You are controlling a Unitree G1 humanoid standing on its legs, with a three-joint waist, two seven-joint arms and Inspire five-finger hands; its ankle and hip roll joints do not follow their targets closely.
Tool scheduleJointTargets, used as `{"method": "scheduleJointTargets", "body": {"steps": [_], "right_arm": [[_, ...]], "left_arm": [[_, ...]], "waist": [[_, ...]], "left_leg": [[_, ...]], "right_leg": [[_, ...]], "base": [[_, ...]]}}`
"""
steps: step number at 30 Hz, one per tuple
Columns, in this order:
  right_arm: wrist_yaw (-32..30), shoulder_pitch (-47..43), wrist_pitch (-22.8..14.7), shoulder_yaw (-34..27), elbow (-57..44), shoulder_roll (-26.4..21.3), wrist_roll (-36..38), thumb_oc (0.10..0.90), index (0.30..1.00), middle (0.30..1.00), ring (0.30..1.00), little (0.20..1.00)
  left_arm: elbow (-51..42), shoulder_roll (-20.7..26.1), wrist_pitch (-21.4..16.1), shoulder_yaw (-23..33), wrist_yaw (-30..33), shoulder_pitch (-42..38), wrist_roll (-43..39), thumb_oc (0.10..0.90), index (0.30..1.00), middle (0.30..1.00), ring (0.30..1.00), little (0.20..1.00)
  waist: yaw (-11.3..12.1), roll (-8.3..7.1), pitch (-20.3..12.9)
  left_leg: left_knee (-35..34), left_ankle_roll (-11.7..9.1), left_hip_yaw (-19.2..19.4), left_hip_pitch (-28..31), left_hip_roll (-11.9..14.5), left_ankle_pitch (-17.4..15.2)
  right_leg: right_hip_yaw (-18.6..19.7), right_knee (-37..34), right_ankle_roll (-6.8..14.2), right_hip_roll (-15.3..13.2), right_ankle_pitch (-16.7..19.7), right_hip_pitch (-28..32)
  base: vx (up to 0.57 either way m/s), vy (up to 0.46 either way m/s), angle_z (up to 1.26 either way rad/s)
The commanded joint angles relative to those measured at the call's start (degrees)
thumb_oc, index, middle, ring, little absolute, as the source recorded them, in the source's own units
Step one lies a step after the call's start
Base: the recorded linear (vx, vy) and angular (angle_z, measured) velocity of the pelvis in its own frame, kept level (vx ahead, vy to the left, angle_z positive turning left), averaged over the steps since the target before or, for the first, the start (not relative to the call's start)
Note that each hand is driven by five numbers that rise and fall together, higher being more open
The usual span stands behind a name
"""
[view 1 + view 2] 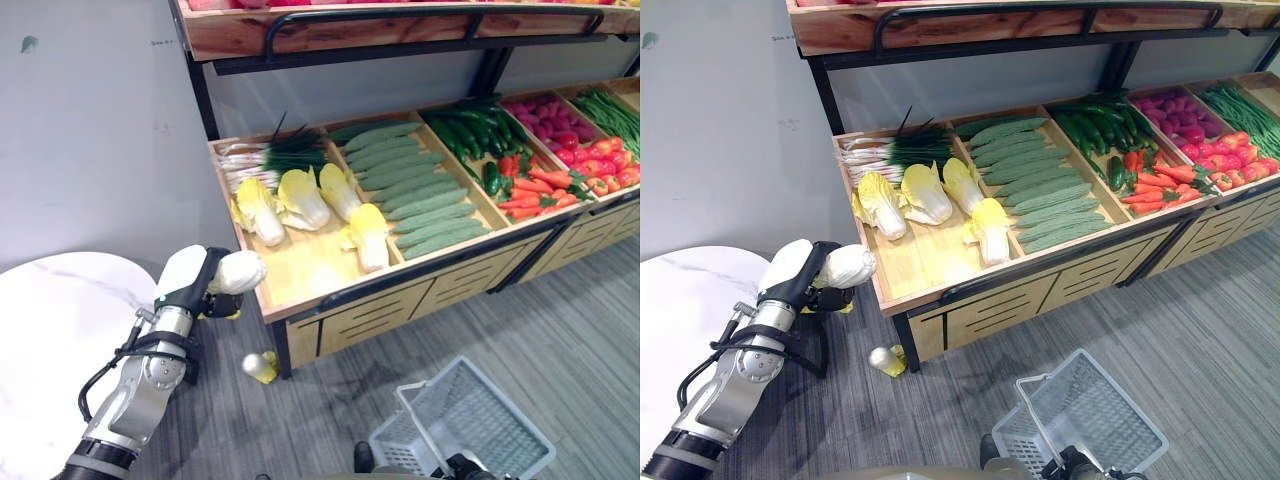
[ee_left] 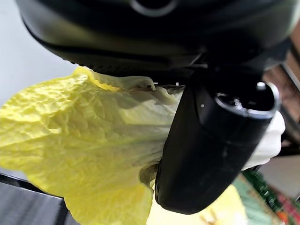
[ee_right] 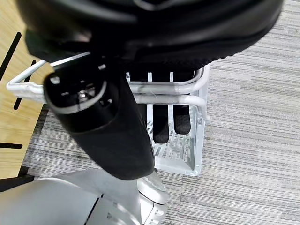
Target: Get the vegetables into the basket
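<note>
My left hand (image 1: 196, 286) hangs just off the left end of the vegetable stand, shut on a napa cabbage (image 1: 238, 271) with a white base and yellow leaves (image 2: 70, 126). Its thumb (image 2: 211, 140) presses across the leaves. A light grey plastic basket (image 1: 470, 420) hangs low over the floor at the lower right. My right hand (image 3: 112, 136) is shut on its handle (image 3: 164, 99), fingers (image 3: 161, 123) curled under the bars. Several more cabbages (image 1: 300, 200) lie in the stand's left bin. Another cabbage (image 1: 260, 367) lies on the floor beside the stand's leg.
The wooden stand (image 1: 330, 300) slopes toward me with bins of green onions (image 1: 265, 155), light green cucumbers (image 1: 410, 190), dark cucumbers (image 1: 470, 130), carrots (image 1: 535, 190) and tomatoes (image 1: 605, 165). An upper shelf (image 1: 400, 25) overhangs it. A white round table (image 1: 50, 340) stands at the left.
</note>
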Motion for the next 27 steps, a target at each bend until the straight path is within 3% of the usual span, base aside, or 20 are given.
{"method": "scheduleJointTargets", "body": {"steps": [1, 14, 27], "right_arm": [[-0.1, -3.1, -2.2, 1.1, 0.5, 1.0, 0.5, 0.4, 0.3, 0.3, 0.3, 0.3], [-0.5, -3.7, -2.4, 0.6, 0.3, 0.0, 0.6, 0.4, 0.3, 0.3, 0.3, 0.3], [-1.2, -4.3, -1.9, -0.6, 0.9, -0.4, 1.1, 0.4, 0.3, 0.3, 0.3, 0.3]], "left_arm": [[-9.6, 0.0, -6.4, 6.5, 3.8, -2.4, -4.6, 0.4, 0.3, 0.3, 0.3, 0.3], [-17.3, -1.1, -8.1, 9.5, 1.4, 1.6, -13.6, 0.4, 0.3, 0.3, 0.3, 0.3], [-17.1, -2.0, -7.6, 7.6, -0.6, 0.5, -18.8, 0.4, 0.3, 0.3, 0.3, 0.3]], "waist": [[0.8, -1.0, -1.4], [2.5, -2.21, -0.2], [2.9, -2.85, 0.8]], "left_leg": [[0.4, -1.5, -0.9, 2.4, -0.5, -3.1], [0.4, -1.3, -3.0, 1.9, -0.6, -3.0], [0.4, 0.1, -3.1, 2.7, -2.4, -3.9]], "right_leg": [[0.1, 1.6, 6.2, -5.2, -0.4, -0.2], [-2.8, 2.4, 6.4, -5.8, -0.8, 0.9], [-1.8, 3.3, 7.0, -7.2, -0.5, 0.7]], "base": [[-0.07, -0.005, 0.02], [-0.02, 0.005, 0.12], [0.0, 0.043, 0.0]]}}
